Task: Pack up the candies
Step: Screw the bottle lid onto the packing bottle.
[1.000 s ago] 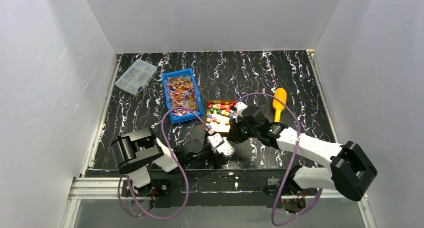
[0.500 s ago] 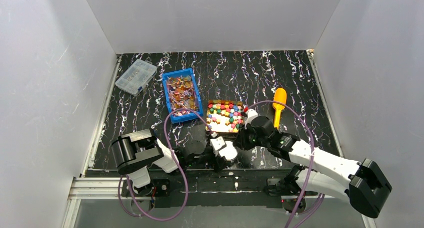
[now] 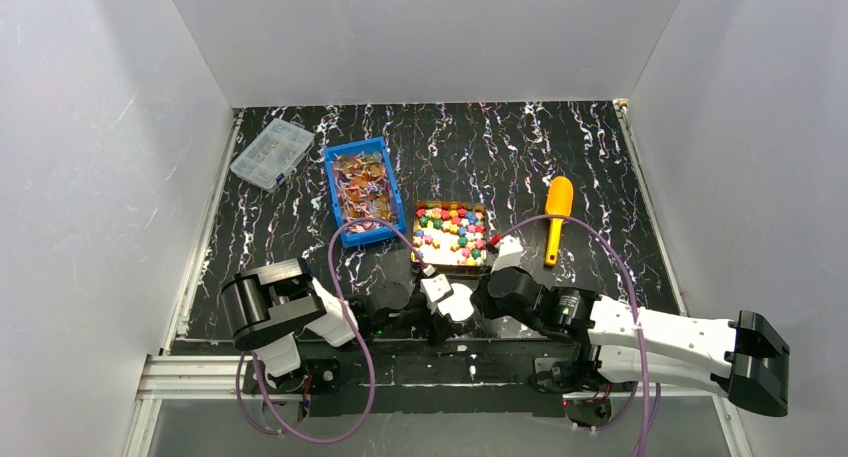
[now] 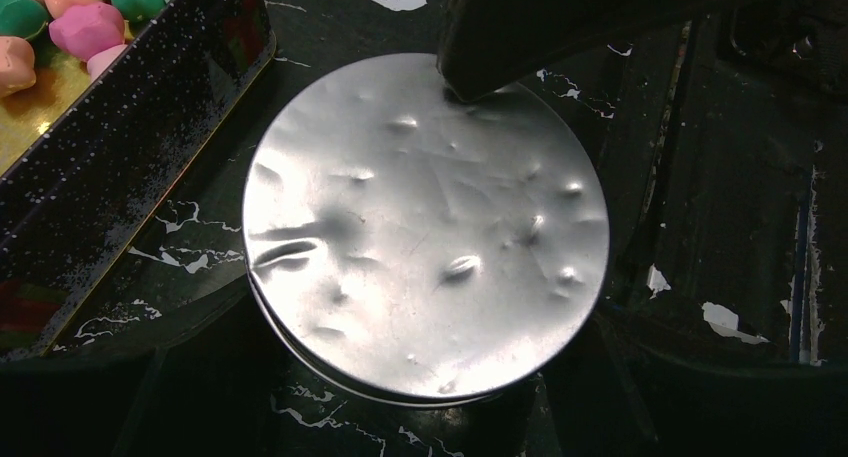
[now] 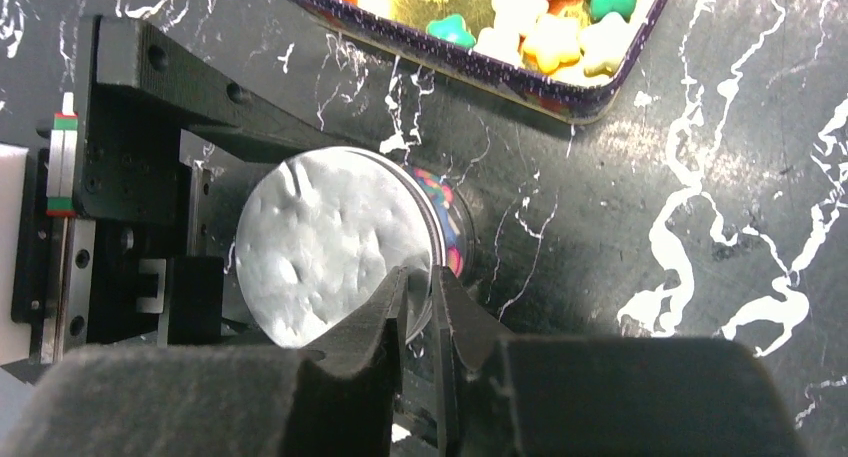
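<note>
Our right gripper [image 5: 421,295] pinched the lid [image 5: 325,242] by its right rim over the jar [image 5: 452,227], which our left gripper [image 3: 448,303] clamped. Most candies [image 3: 452,229] lay in the tray [image 5: 520,72] just beyond. We judged a tilted lid might jam or slip free.

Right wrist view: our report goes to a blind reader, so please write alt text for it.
The right tool pinches the rim of a dented silver lid on a small jar held by the left tool. A tray of star-shaped candies lies beyond on a dark marbled table.
</note>
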